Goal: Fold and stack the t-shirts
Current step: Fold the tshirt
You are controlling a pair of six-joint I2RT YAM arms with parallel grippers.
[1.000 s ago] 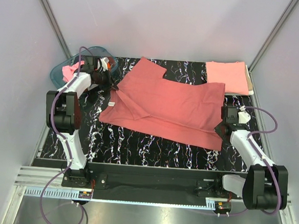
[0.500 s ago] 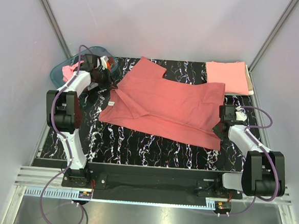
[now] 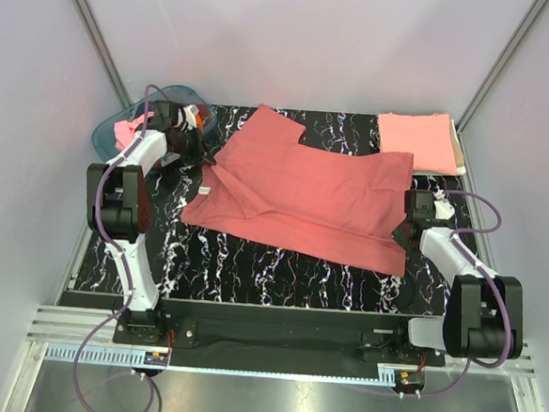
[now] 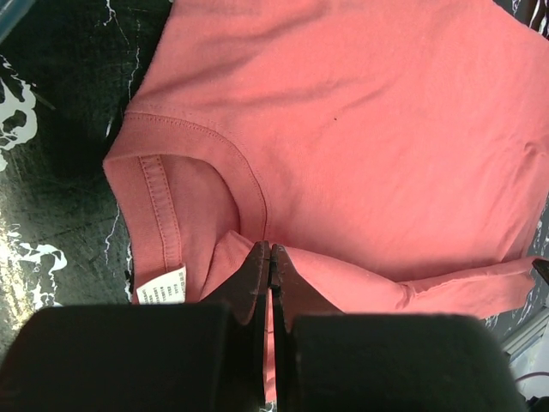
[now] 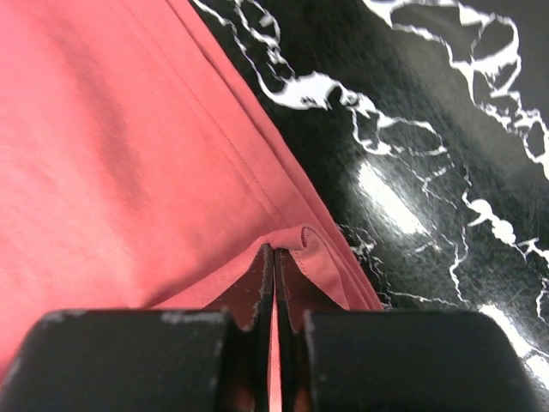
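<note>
The spread t-shirt (image 3: 304, 194) was a plain dusty brick-red with a small white neck label (image 4: 161, 285), and the folded t-shirt (image 3: 416, 140) was plain salmon-pink. The tabletop (image 3: 251, 270) was glossy black with white marble-like veins. The bunched t-shirt (image 3: 126, 131) in the translucent teal tub (image 3: 102, 139) was pink, and the arms (image 3: 142, 150) were white and black with purple cables (image 3: 75, 371).

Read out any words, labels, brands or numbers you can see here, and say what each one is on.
White neck label inside the collar of the brick-red t-shirt: lines of print, too small and blurred to read.
Nothing else readable shows in any view.
</note>
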